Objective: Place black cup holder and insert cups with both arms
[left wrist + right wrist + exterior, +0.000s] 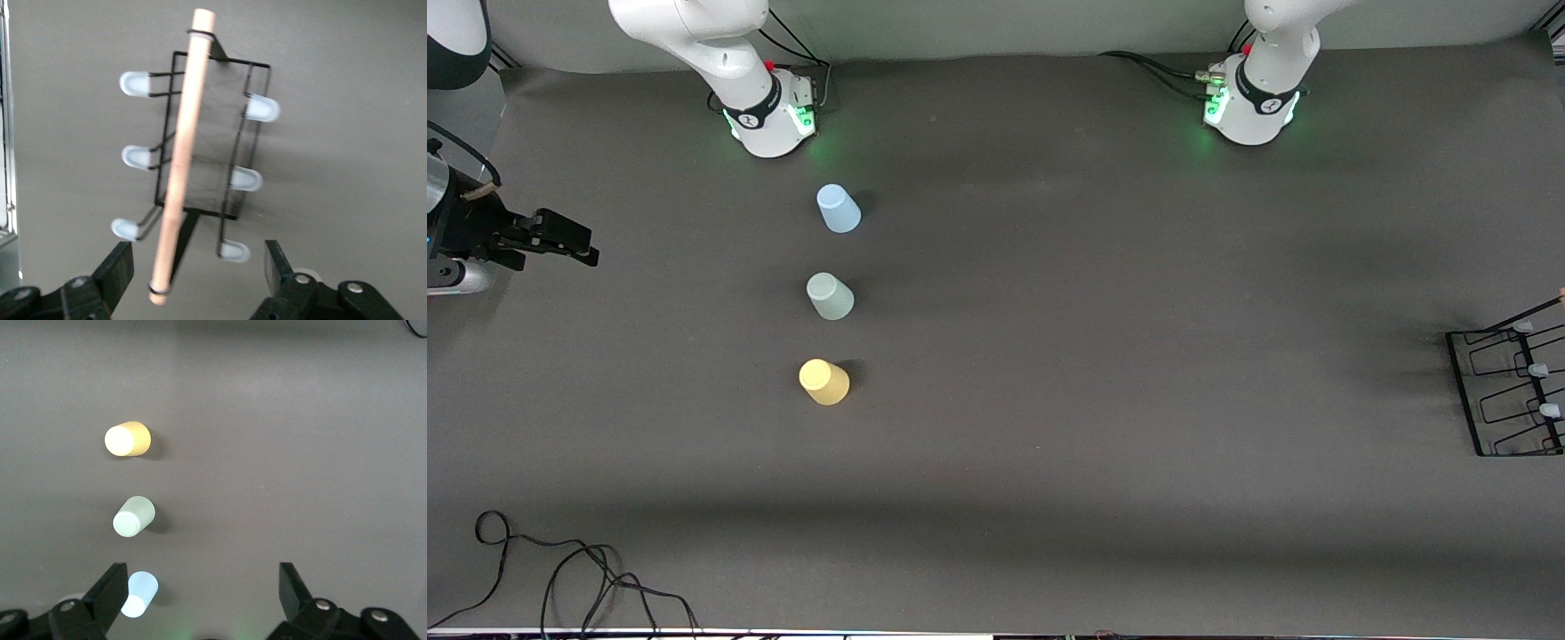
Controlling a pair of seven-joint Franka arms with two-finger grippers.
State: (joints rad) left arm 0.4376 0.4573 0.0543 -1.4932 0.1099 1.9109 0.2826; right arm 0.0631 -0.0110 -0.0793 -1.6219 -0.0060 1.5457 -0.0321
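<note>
A dark grey table cover (1049, 356) — loose black cables (560, 569), perhaps tangled, at its near edge.

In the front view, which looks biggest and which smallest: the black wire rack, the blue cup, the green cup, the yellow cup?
1. black cup holder, largest though cut off at the picture's edge.
2-4. yellow cup, pale green cup, light blue cup: all look much alike; no ranking.

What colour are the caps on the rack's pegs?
Pale bluish-white caps on the black cup holder; clearest in the left wrist view.
</note>
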